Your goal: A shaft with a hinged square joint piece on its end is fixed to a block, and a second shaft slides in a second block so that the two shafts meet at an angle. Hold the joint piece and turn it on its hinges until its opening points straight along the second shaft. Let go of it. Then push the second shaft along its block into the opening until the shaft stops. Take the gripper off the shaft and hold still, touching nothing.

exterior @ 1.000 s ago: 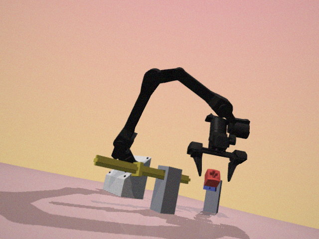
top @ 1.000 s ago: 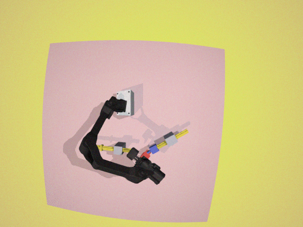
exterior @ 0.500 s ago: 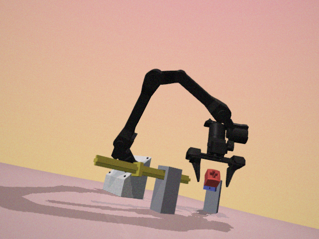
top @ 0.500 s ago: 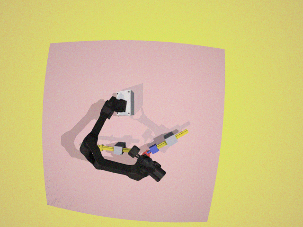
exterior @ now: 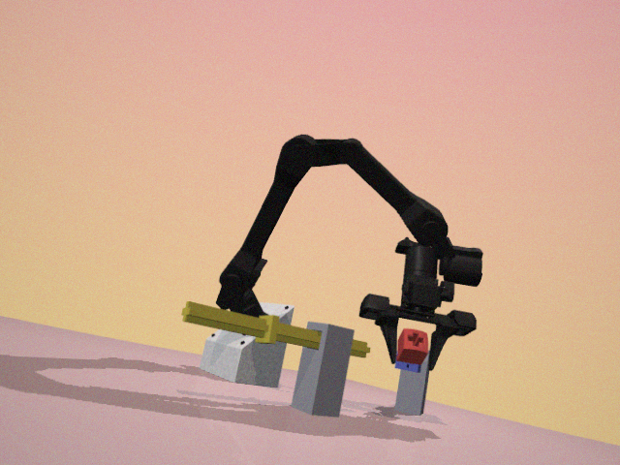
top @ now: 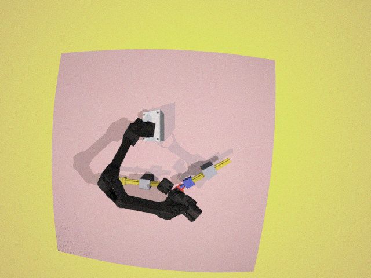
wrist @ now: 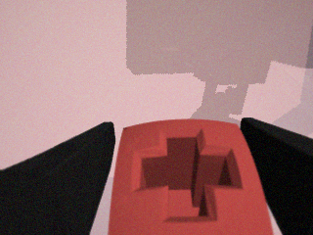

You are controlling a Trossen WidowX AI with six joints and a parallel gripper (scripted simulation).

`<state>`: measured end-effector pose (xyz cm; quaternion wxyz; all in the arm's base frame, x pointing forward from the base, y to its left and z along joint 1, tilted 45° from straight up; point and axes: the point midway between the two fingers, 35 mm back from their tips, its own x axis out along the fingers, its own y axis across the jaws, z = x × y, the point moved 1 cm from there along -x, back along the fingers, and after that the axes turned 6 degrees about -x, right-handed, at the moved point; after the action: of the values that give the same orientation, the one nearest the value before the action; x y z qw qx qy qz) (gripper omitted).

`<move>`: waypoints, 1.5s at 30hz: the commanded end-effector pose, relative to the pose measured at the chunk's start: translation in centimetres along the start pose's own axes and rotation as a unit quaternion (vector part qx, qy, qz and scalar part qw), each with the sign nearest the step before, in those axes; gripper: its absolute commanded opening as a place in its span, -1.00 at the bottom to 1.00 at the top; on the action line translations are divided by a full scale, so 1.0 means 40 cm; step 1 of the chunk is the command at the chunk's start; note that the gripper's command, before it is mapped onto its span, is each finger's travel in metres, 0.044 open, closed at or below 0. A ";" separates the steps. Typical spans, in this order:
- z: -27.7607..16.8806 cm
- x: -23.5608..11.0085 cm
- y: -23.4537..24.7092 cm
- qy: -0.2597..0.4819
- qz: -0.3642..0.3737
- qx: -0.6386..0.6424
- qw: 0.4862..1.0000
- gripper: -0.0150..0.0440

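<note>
Exterior view, right of centre: black gripper (exterior: 411,356) straddling red joint piece (exterior: 414,346), jaws part-spread, closing, small gaps showing each side, not yet pinching. Piece looking rigid, light, hinged; flat side faces offering best hold. Yellow second shaft (exterior: 260,325) lying left.

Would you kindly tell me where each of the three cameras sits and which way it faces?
Top: high overhead, looking straight down on the pink table; the whole arm shows, from its grey base.
Exterior: low at the table's side, looking level across; the full arm arches over to the gripper.
Wrist: on the arm's wrist, looking down between the two fingers at the red joint piece.
Shared: all three show the red joint piece between the closing fingers.
</note>
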<state>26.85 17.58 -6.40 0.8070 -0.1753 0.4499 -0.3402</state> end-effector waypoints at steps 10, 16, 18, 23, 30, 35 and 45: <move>0.001 0.001 0.000 -0.003 0.000 -0.002 1.000 0.12; 0.001 0.001 0.000 -0.003 0.000 -0.002 1.000 0.12; 0.001 0.001 0.000 -0.003 0.000 -0.002 1.000 0.12; 0.001 0.001 0.000 -0.003 0.000 -0.002 1.000 0.12; 0.001 0.001 0.000 -0.003 0.000 -0.002 1.000 0.12; 0.001 0.001 0.000 -0.003 0.000 -0.002 1.000 0.12; 0.001 0.001 0.000 -0.003 0.000 -0.002 1.000 0.12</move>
<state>26.85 17.58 -6.42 0.8070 -0.1757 0.4501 -0.3397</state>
